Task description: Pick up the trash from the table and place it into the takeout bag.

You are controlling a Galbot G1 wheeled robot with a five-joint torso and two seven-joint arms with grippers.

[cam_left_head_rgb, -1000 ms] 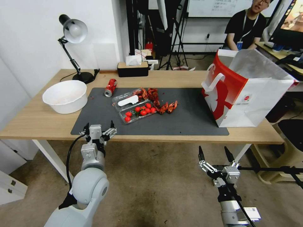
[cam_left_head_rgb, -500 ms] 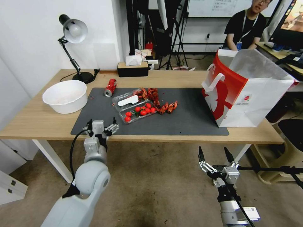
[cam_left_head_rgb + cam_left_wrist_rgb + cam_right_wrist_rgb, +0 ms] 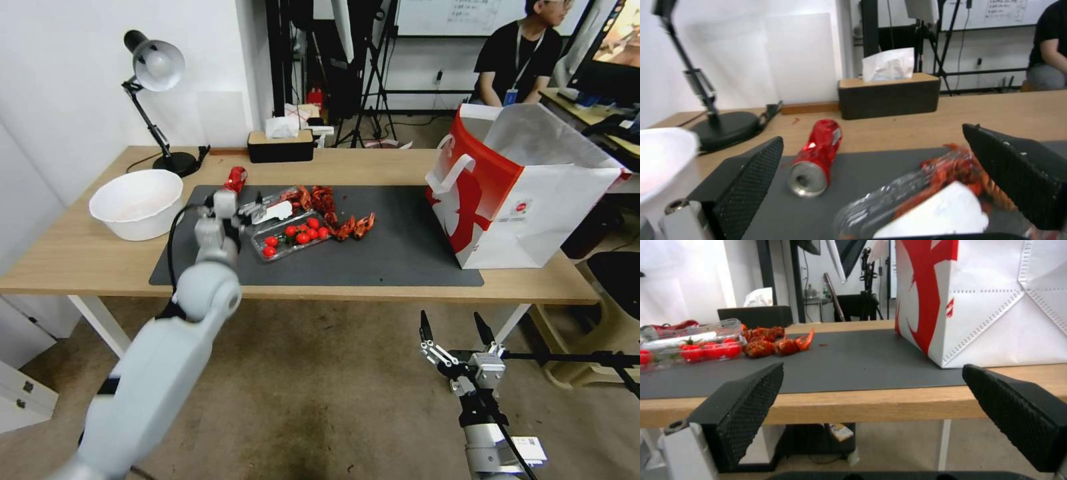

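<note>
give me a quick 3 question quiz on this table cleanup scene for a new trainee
1. True or false: the red soda can stands upright on the dark grey mat.
2. Multiple choice: where is the left hand? A) inside the takeout bag B) over the mat, open, near the can and the clear tray of tomatoes C) below the table edge.
3. Fill in: the right hand hangs open, holding nothing, just in front of the front edge of the ____.

Key
1. False: the can lies on its side, its silver end towards the left wrist camera.
2. B
3. table
</note>
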